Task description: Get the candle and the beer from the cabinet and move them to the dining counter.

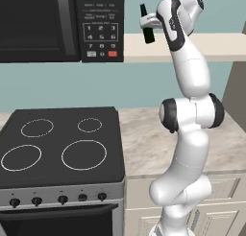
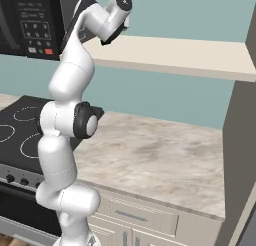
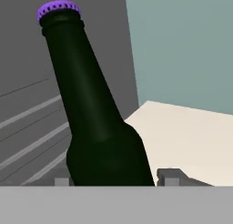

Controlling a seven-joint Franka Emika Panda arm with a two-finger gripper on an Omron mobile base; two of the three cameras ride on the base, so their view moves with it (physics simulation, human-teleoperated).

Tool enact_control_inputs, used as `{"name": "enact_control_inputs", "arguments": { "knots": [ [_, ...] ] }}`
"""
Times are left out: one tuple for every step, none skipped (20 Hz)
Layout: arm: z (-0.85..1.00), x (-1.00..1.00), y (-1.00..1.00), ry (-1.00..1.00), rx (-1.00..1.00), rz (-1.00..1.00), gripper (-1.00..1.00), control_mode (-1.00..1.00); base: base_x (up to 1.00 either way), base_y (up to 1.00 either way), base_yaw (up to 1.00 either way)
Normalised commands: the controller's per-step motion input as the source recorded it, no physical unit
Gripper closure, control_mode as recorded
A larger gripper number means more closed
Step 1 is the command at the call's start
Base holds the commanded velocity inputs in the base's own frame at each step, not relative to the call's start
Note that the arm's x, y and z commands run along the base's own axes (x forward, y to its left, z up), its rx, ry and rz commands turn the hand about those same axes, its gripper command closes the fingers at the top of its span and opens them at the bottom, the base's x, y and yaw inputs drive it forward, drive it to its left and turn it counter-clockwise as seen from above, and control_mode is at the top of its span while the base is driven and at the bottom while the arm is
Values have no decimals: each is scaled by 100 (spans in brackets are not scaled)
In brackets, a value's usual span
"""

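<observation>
The beer (image 1: 147, 24), a dark bottle with a purple cap, is up at the left end of the cabinet (image 1: 202, 45), a cream shelf slab beside the microwave. My gripper (image 1: 145, 22) reaches it from the right. In the hand view the beer (image 3: 98, 127) leans left between my two fingertips (image 3: 169, 176), which press against both sides of its body, so the gripper (image 3: 116, 177) is shut on it. Its base is hidden. The cabinet (image 3: 191, 141) stretches away to the right. The candle and the dining counter are out of view.
A black microwave (image 1: 57, 24) hangs just left of the bottle. Below are a black stove (image 1: 57, 144) and a marbled worktop (image 1: 153, 139) over cream drawers. A tall grey panel (image 2: 240, 140) closes the right side.
</observation>
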Motion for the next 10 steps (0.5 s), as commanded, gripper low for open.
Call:
{"name": "enact_control_inputs", "arguments": {
  "knots": [
    [5,0,0,-15,0,3,100,-100,0,0,0],
    [8,0,0,-13,0,4,100,-100,0,0,0],
    [8,0,0,-13,0,3,100,-100,0,0,0],
    [12,-6,0,-14,0,2,100,-100,0,0,0],
    [10,-19,0,-14,2,1,100,-100,0,0,0],
    [10,-32,0,-12,4,0,100,-100,0,0,0],
    [7,-62,0,-13,5,0,100,-100,0,0,0],
    [4,-72,0,-10,5,0,100,-100,0,0,0],
    [6,-72,0,-3,6,-9,100,-100,0,0,0],
    [8,-68,0,0,6,-10,100,-100,0,0,0]
  ]
}}
